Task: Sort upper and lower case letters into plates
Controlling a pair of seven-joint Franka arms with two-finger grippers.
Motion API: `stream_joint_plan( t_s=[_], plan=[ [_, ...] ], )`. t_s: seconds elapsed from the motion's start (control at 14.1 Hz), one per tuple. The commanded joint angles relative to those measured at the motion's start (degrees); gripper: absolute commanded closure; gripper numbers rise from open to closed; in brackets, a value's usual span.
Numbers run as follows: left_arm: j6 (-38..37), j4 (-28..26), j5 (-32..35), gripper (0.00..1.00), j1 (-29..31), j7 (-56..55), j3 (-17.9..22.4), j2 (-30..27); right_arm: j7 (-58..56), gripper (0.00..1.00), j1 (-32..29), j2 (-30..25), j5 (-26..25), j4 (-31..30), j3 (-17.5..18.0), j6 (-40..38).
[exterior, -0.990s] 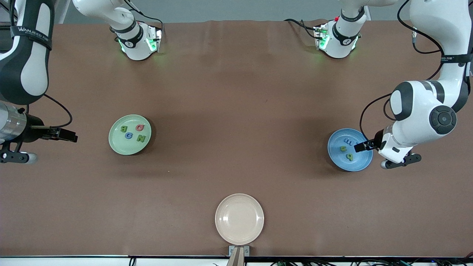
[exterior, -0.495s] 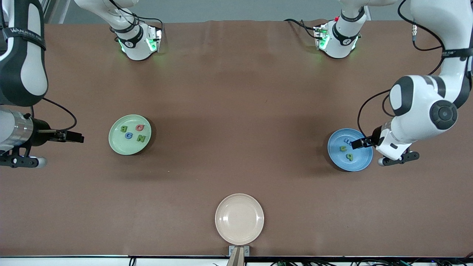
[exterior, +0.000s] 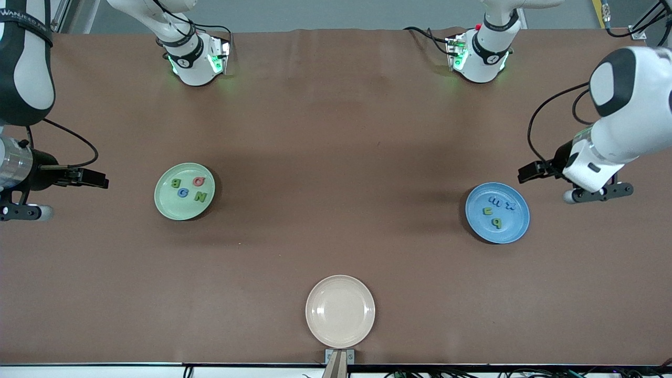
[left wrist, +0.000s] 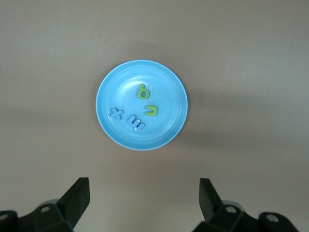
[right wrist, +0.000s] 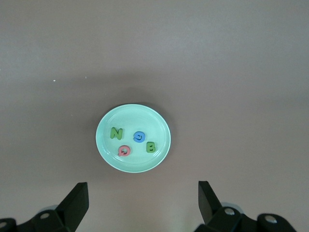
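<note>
The mint green plate (exterior: 170, 206) lies toward the right arm's end of the table and holds four capitals: a green B (exterior: 176, 183), a red Q (exterior: 198, 181), a blue G (exterior: 182, 192) and a green N (exterior: 200, 197). The blue plate (exterior: 513, 227) lies toward the left arm's end with small letters: a blue m (exterior: 494, 200), a blue x (exterior: 508, 206) and two green ones (exterior: 487, 211). My left gripper (exterior: 527, 171) hangs open and empty over bare table beside the blue plate (left wrist: 166, 129). My right gripper (exterior: 98, 179) hangs open and empty over bare table beside the mint plate (right wrist: 133, 115).
An empty cream-beige plate (exterior: 340, 294) sits at the table edge nearest the front camera, midway along it. The two arm bases (exterior: 197, 58) stand along the table edge farthest from the front camera. Brown cloth covers the table.
My left gripper has drawn back off the blue plate, uncovering the blue x. My right gripper has shifted only slightly. Both stay open and the letters have not moved.
</note>
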Motion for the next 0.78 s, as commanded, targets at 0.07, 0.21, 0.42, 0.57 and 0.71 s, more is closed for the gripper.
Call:
stream_joint_plan(
  t_s=[0.07, 0.21, 0.42, 0.57, 0.71],
  plan=[
    [-2.96, 3.57, 0.70, 0.00, 0.16, 0.88, -0.15, -3.81, 0.24, 0.00, -1.11, -4.05, -1.21, -2.28, 1.53, -1.48],
    [-6.82, 8.49, 0.79, 0.00, -0.19, 0.87, -0.24, -3.37, 0.24, 0.00, -1.11, -4.58, -1.29, -1.58, 1.53, -1.92],
    [-7.89, 13.08, 0.96, 0.00, -0.46, 0.79, -0.24, -3.19, -0.90, 0.00, -1.38, -4.40, -1.03, 0.87, 1.27, -1.92],
    [-7.89, 15.01, 0.96, 0.00, -0.46, 0.87, -0.24, -3.19, -0.81, 0.00, -1.73, -4.40, -0.41, 1.49, 1.01, -1.92],
    [-7.89, 16.59, 1.05, 0.00, -0.37, 0.87, -0.24, -3.02, -0.81, 0.00, -1.73, -4.40, -0.76, 1.93, 1.09, -1.92]
  ],
)
